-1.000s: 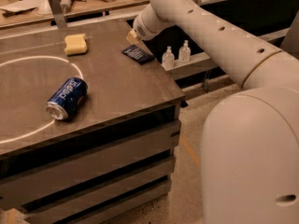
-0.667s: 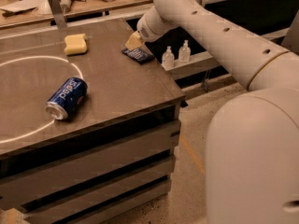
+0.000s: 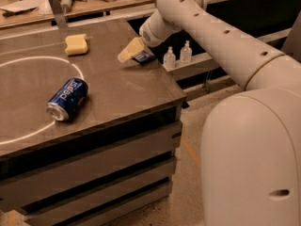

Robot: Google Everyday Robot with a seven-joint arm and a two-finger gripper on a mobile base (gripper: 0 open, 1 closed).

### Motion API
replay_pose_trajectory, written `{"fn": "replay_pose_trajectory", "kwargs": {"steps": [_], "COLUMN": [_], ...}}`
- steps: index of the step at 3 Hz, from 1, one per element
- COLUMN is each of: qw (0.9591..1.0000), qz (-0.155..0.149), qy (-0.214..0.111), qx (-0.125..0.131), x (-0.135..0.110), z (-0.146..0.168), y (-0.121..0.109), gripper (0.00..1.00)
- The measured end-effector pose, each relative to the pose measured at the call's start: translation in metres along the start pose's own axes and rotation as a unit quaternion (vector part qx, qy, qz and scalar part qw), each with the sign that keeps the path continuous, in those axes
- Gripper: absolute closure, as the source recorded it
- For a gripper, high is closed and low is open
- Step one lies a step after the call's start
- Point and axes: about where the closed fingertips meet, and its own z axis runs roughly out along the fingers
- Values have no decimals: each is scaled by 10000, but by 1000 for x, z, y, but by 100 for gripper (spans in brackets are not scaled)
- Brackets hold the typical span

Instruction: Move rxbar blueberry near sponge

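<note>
The rxbar blueberry (image 3: 143, 57) is a dark navy bar lying near the table's far right edge, partly covered by my gripper. My gripper (image 3: 129, 51) sits right on its left end, low over the table top. The pale yellow sponge (image 3: 76, 44) lies at the back of the table, well left of the bar and apart from it.
A blue Pepsi can (image 3: 67, 98) lies on its side at the front left, on a white circle line. The table (image 3: 127, 91) ends just right of the bar. Two small clear bottles (image 3: 170, 58) stand on a lower shelf beyond that edge. A cluttered bench runs behind.
My gripper has come down and to the left over the bar, which now shows only at its right end. The sponge and the can have not moved.
</note>
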Motion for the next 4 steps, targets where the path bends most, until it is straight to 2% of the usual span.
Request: {"fn": "replay_pose_trajectory", "kwargs": {"steps": [2, 4], "qw": [9997, 9997], "qz": [145, 51], "qy": [202, 219], "qx": [-11, -18], "x": [13, 14], "z": [7, 8], "y": [-2, 0], "gripper": [47, 93]}}
